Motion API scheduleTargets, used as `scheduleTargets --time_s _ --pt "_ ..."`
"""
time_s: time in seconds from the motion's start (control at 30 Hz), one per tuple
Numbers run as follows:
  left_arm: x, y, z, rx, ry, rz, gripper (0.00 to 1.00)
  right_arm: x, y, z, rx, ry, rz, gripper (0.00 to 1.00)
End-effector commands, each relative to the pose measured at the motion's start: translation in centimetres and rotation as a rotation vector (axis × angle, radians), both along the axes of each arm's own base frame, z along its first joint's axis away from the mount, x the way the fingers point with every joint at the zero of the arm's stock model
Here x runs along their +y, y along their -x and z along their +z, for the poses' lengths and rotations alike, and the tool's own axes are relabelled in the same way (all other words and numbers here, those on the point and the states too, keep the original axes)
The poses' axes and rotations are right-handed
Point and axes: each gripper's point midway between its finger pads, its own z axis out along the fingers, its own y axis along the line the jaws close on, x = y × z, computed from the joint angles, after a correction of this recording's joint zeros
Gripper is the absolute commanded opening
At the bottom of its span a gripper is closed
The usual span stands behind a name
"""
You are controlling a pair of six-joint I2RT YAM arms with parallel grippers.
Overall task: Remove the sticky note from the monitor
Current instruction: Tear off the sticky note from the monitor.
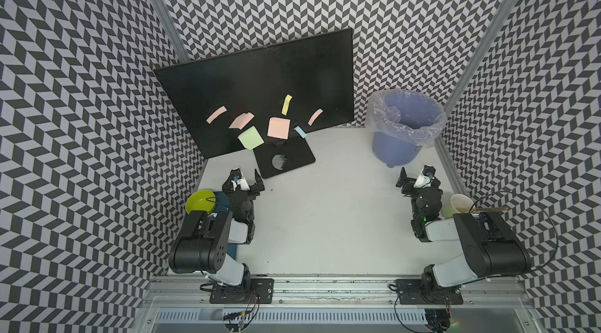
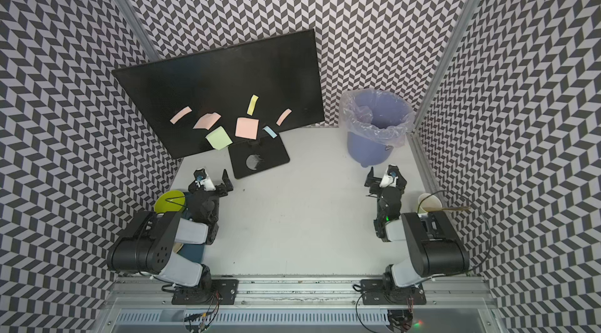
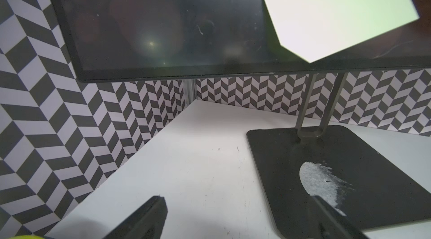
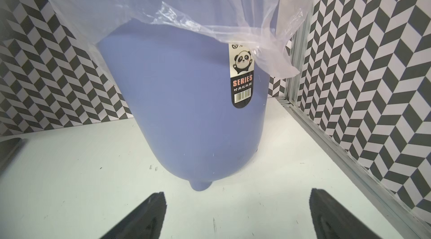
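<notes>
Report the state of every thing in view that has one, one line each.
Large flat black-screened monitor: dark, upright on its stand.
Seven coloured paper sticky notes: all stuck to the screen, several curling away.
Blue plastic bin with clear liner: upright, open-topped.
Yellow-green round bowl: upright.
Left gripper: fingers open, holding nothing.
Right gripper: fingers open, holding nothing.

your flat black monitor stands back left on the white tabletop, paper sticky notes on its screen, the blue plastic bin to its right.
</notes>
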Motion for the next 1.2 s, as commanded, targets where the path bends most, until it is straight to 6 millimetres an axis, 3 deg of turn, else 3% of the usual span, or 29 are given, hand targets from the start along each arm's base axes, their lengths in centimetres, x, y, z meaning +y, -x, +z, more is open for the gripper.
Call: scheduleTargets --time_s 0.0,0.6,0.7,0.8,1.03,1.17 --pt "0.1 -0.2 0.3 -0.012 0.006 0.004 1.00 0.0 0.0 1.0 -0.048 -0.010 -0.008 0.99" --pt "-0.5 0.2 1.0 -0.025 -0.021 -0.005 1.00 0.2 0.2 1.6 -0.061 -0.008 0.003 0.99" --pt "-1.7 -0.3 2.1 0.022 -0.049 -0.037 1.00 1.3 -0.2 2.4 -0.009 0.011 0.065 0.99" --pt "-1.7 -0.6 3.8 0.063 0.014 -0.024 1.00 2.3 0.0 4.9 -0.036 -0.011 0.122 0.99" --pt "-1.8 1.1 7.2 0.113 0.144 -0.002 1.00 6.1 1.8 8.5 -0.065 -0.082 0.335 0.99" --pt "-2.9 1.8 8.8 0.157 0.210 -0.059 1.00 8.9 2.5 9.9 -0.034 -0.118 0.463 0.99"
